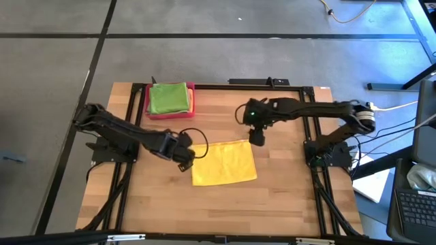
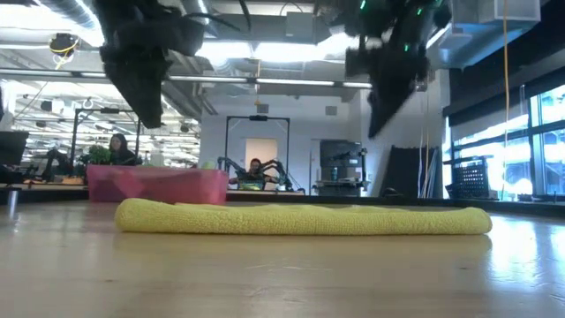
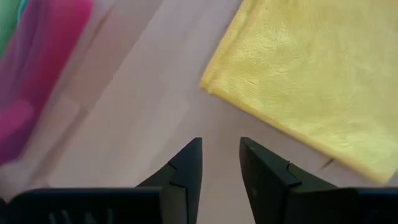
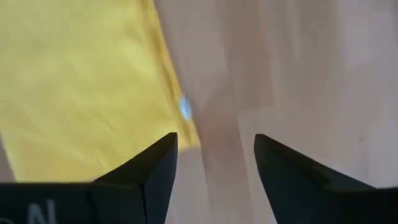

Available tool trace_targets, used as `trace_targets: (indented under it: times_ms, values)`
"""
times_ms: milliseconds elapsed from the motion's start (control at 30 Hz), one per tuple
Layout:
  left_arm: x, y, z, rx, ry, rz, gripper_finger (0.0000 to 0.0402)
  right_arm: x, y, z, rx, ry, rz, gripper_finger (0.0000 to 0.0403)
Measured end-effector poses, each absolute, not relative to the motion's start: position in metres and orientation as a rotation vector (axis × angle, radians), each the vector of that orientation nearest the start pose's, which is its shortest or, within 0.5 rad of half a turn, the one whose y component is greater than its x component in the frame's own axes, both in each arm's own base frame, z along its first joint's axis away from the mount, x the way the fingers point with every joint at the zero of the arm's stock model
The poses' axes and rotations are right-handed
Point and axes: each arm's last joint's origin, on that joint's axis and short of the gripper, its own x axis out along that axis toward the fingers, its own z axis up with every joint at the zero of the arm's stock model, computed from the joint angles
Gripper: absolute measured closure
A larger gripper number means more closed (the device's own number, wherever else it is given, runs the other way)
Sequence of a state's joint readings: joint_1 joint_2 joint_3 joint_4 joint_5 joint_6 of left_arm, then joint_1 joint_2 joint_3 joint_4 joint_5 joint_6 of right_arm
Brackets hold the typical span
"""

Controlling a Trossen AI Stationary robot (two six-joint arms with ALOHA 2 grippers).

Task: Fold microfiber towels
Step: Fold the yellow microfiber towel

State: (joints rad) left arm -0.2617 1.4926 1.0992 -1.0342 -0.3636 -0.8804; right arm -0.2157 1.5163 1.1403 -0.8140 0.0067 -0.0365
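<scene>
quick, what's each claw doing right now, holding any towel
Left claw: open, holding nothing, beside a corner of the yellow towel.
Right claw: open, holding nothing, over the towel's edge.

The wooden table (image 1: 225, 204) carries 2 things directly. A folded yellow towel (image 1: 223, 163) lies flat on the boards, just beside the left gripper (image 1: 187, 158) and under the tip of the right gripper (image 1: 257, 139), touched by neither. A pink-red tray (image 1: 170, 113) rests beyond the left gripper, well apart from it, by the table's far edge.
</scene>
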Motion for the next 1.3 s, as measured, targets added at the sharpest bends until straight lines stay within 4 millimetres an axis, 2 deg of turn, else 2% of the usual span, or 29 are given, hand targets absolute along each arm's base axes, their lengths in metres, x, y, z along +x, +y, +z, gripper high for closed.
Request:
trace_targets:
  times_ms: [167,300,467,600,667,800,1000,1167,1300]
  values:
    - [0.251,-0.076,0.235,-0.433,1.091,0.751,0.0303,0.277,-0.060,0.276,0.147,0.979,-0.214,0.0187]
    - [0.252,-0.089,0.236,-0.546,0.974,0.789,0.0303,0.274,-0.054,0.285,0.236,0.921,-0.053,0.0187]
    - [0.263,-0.108,0.242,-0.657,0.823,0.675,0.0303,0.277,-0.043,0.285,0.227,0.897,0.175,0.0187]
    - [0.275,-0.117,0.250,-0.715,0.716,0.555,0.0303,0.283,-0.032,0.290,0.328,0.834,0.318,0.0187]
    - [0.279,-0.119,0.253,-0.731,0.683,0.518,0.0303,0.285,-0.024,0.292,0.366,0.824,0.331,0.0187]
    - [0.274,-0.111,0.268,-0.718,0.649,0.487,0.0303,0.289,0.003,0.293,0.332,0.825,0.295,0.0187]
    - [0.249,-0.081,0.304,-0.601,0.601,0.450,0.0303,0.308,0.057,0.293,0.223,0.672,0.106,0.0187]
    - [0.225,-0.061,0.332,-0.557,0.517,0.405,0.0303,0.328,0.086,0.268,0.190,0.634,-0.028,0.0187]
    - [0.214,-0.061,0.335,-0.457,0.635,0.244,0.0303,0.346,0.101,0.243,0.224,0.699,-0.049,0.0187]
